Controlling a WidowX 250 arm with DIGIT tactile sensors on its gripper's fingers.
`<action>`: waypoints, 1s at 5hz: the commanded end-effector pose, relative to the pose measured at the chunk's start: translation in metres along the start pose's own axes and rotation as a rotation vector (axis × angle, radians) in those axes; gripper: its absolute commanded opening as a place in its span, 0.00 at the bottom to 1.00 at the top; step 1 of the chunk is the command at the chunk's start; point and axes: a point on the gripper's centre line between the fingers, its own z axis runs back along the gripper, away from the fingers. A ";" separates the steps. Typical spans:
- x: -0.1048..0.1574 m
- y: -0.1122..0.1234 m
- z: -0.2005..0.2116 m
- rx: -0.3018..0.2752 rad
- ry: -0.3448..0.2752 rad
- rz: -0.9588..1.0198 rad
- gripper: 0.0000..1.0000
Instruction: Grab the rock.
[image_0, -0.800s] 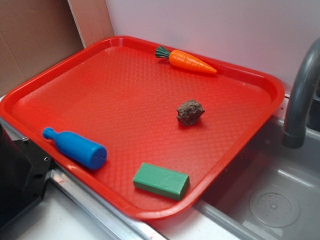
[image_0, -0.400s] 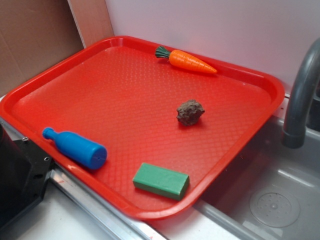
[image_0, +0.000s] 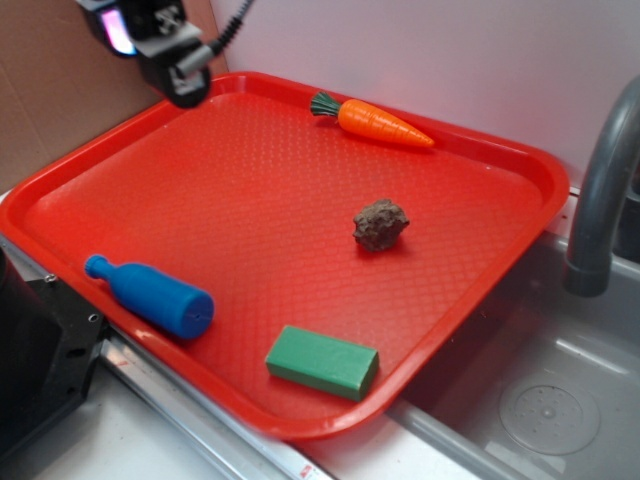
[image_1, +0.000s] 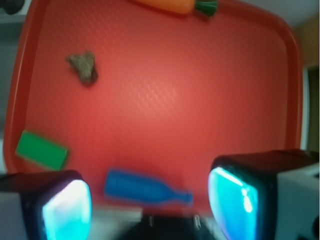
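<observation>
The rock (image_0: 380, 224) is a small lumpy dark brown lump lying right of centre on the red tray (image_0: 250, 190). In the wrist view the rock (image_1: 83, 67) shows at upper left, far from the jaws. My gripper (image_0: 183, 82) hangs high over the tray's far left corner, well away from the rock. Seen from the wrist, the gripper (image_1: 150, 204) is open, its two cyan-lit pads (image_1: 67, 210) wide apart with nothing between them.
On the tray also lie an orange toy carrot (image_0: 380, 122) at the back, a blue toy bottle (image_0: 150, 296) at front left and a green block (image_0: 322, 362) at the front. A grey faucet (image_0: 600, 200) and sink (image_0: 545, 405) stand to the right.
The gripper has come into the exterior view at the top left, above the tray's far corner. The rock and other objects have not moved.
</observation>
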 end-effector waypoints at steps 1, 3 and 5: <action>0.050 -0.034 -0.042 -0.045 -0.005 -0.285 1.00; 0.085 -0.068 -0.075 -0.130 -0.078 -0.501 1.00; 0.079 -0.080 -0.102 -0.075 -0.038 -0.563 1.00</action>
